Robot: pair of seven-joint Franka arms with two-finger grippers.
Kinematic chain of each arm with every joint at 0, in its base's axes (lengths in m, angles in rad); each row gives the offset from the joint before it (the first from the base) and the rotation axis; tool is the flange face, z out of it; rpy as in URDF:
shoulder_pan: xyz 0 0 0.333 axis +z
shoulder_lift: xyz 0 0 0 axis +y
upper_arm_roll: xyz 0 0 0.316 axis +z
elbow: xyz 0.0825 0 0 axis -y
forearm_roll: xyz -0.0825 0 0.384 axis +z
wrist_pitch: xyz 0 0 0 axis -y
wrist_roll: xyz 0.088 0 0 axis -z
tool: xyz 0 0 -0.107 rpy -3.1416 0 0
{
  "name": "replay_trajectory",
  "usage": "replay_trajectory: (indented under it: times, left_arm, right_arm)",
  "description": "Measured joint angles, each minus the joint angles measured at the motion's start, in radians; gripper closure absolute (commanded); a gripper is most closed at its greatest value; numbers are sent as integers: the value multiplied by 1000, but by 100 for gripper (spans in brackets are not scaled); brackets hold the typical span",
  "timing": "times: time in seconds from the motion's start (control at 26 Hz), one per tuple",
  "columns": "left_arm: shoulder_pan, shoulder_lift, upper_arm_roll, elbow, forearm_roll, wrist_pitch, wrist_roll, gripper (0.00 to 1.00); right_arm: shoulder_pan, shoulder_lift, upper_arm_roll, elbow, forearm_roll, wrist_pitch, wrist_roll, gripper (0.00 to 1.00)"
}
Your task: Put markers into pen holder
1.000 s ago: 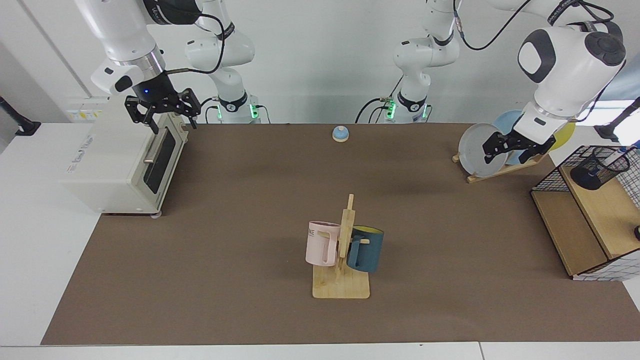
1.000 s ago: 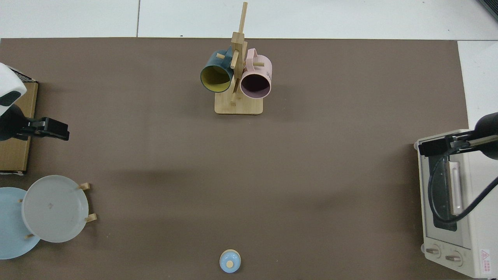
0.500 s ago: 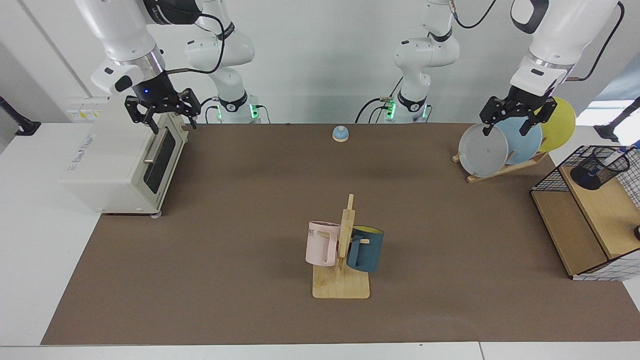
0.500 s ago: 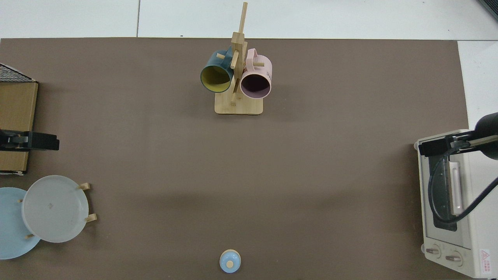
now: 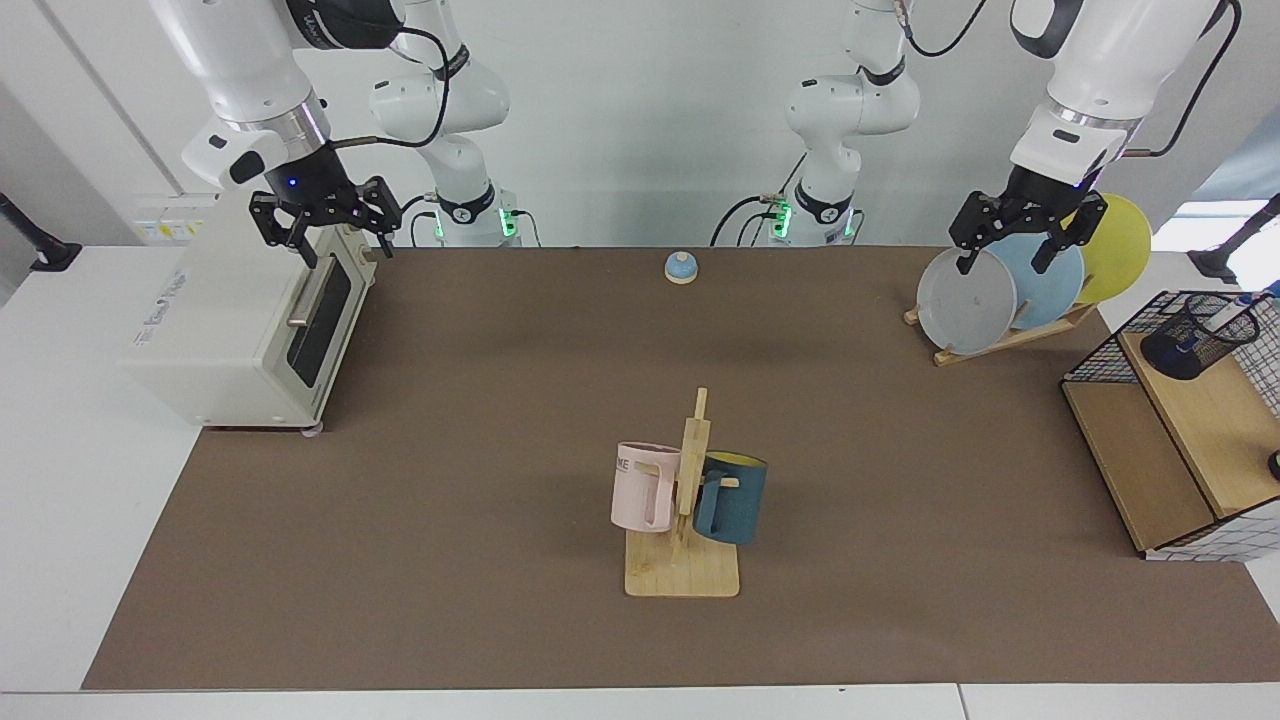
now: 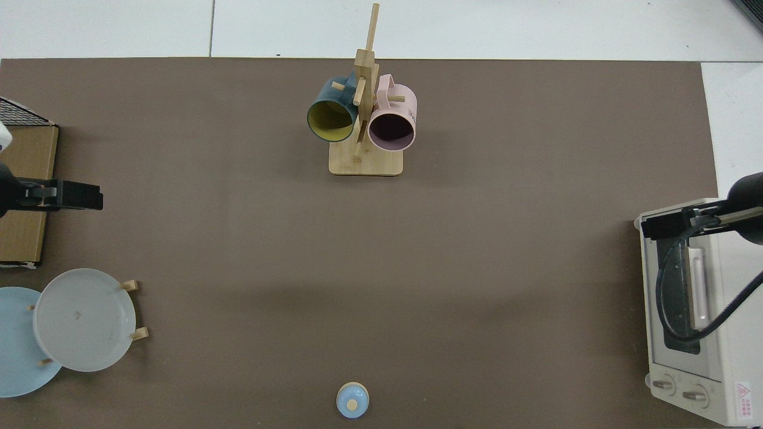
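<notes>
On the upper wooden shelf of the wire rack (image 5: 1092, 362), at the table's end by the left arm: the pen holder (image 5: 1180, 357), with the marker (image 5: 1226, 316) leaning inside it, upper end over the rim. Judging from that, task as good as done; only parking the arm left.

High over the table in front of the plate stand (image 5: 1000, 342), the left gripper (image 5: 1003, 262): fingers spread wide, nothing between them, well apart from the holder. Over the top front corner of the toaster oven (image 5: 230, 330), the right gripper (image 5: 343, 250): likewise spread and empty, waiting.

To finish cleanly:
- Lift the left gripper straight up before any sideways travel, well clear of the plate rims lower down behind the fingertips.
- Stay away from the wire rack and holder; probably light enough to tip at a nudge, marker and all.
- Leave the fingers apart; nothing to carry.
- Confirm the marker sits inside the mesh, not outside against it.

Count:
- one marker, one pen holder, one wire rack
- three plates: grey (image 5: 965, 300), blue (image 5: 1055, 290), yellow (image 5: 1125, 250)
- two mugs, pink (image 5: 645, 487) and dark blue (image 5: 733, 497), on one wooden mug tree (image 5: 685, 572)
- one toaster oven
- one small blue domed object (image 5: 680, 267) at the table's rear edge
</notes>
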Motion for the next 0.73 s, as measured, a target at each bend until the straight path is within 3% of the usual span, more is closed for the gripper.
replay_trajectory:
  times: [0.31, 0.73]
  left_arm:
    - [-53, 12, 72, 4, 0, -8, 0, 0]
    - [-64, 12, 79, 1, 0, -24, 0, 0]
  right_arm:
    - [0, 0, 0, 0, 0, 0, 0, 0]
    - [0, 0, 0, 0, 0, 0, 0, 0]
